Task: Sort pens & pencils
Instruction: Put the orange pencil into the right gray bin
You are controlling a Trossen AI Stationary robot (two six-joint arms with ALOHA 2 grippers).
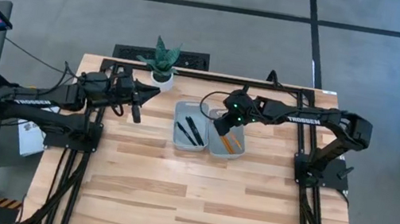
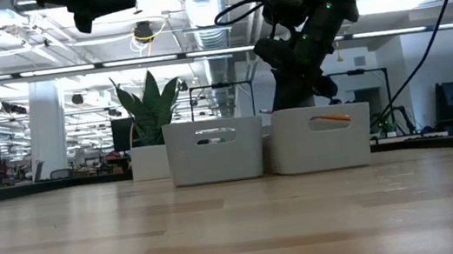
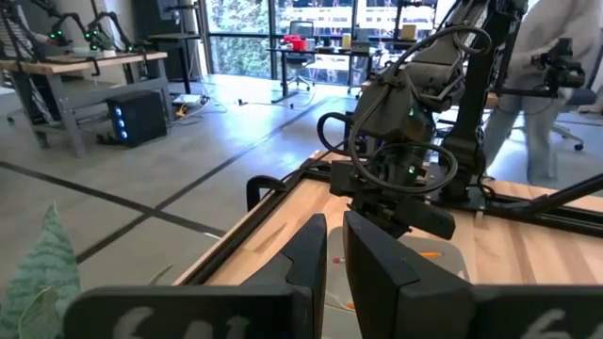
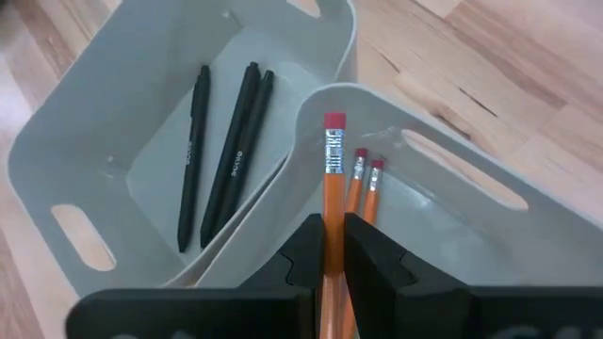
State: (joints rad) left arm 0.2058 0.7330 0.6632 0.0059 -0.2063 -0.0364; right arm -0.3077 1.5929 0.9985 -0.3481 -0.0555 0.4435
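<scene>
right end effector (image 4: 327, 247) — clamping pencil (image 4: 332, 188) over right bin (image 4: 471, 202) | left end effector (image 3: 332, 259) — closed, empty

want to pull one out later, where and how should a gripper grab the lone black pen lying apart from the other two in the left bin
Grip the lone pen mid-barrel, coming straight down from above. It lies flat on the floor of the left bin with bare floor on both sides, so fingers fit across it; the other two pens lie touching. The right gripper is shut on a pencil.
</scene>
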